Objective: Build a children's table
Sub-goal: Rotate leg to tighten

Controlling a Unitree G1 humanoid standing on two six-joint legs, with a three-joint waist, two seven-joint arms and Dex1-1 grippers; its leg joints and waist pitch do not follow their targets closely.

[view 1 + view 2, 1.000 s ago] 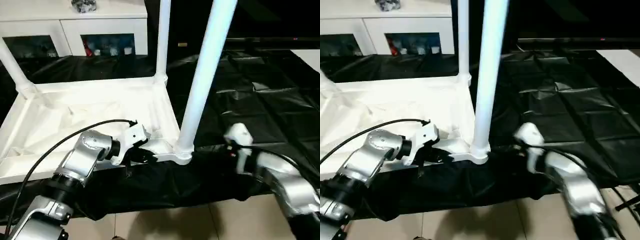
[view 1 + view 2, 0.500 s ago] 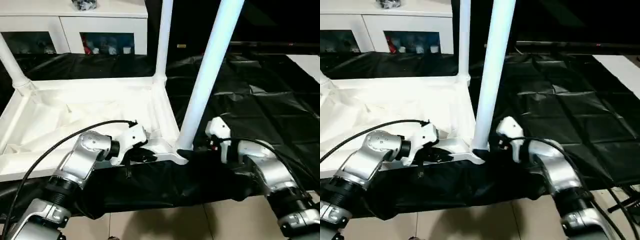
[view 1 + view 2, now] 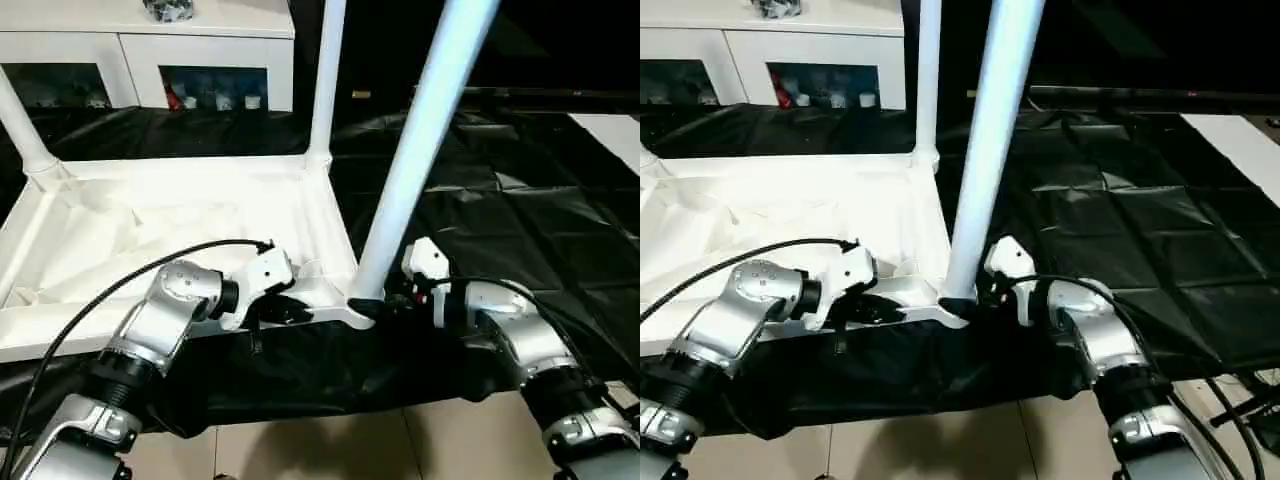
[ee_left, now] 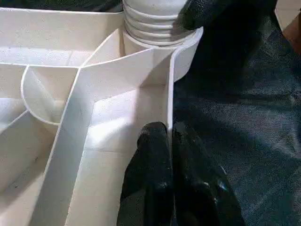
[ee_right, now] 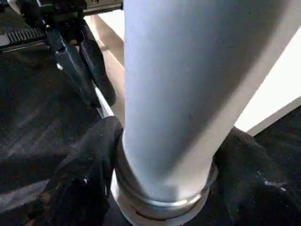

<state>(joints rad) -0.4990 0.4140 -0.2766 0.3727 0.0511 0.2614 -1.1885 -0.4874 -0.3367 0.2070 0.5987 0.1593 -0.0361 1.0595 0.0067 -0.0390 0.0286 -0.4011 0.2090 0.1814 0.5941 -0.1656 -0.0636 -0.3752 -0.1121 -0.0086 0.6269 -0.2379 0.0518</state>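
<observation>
**Both hands at the near corner**

The tabletop (image 3: 180,225) lies upside down on the black sheet (image 3: 520,210), ribs up, with three legs standing in their sockets. My left fingers (image 4: 160,155) are pinched tight on its near rim wall, just beside the corner socket. My right fingers (image 5: 89,183) straddle the base of the near leg (image 3: 415,150), one either side, pressed against it at the collar.

The upturned white rectangular tabletop (image 3: 180,215) is smooth moulded plastic with a soft sheen, like its tapered white tube legs (image 3: 415,150). Crinkled, glossy black plastic sheeting (image 3: 520,220) lies beneath. The robot's forearms (image 3: 165,320) are brushed silver metal.
</observation>
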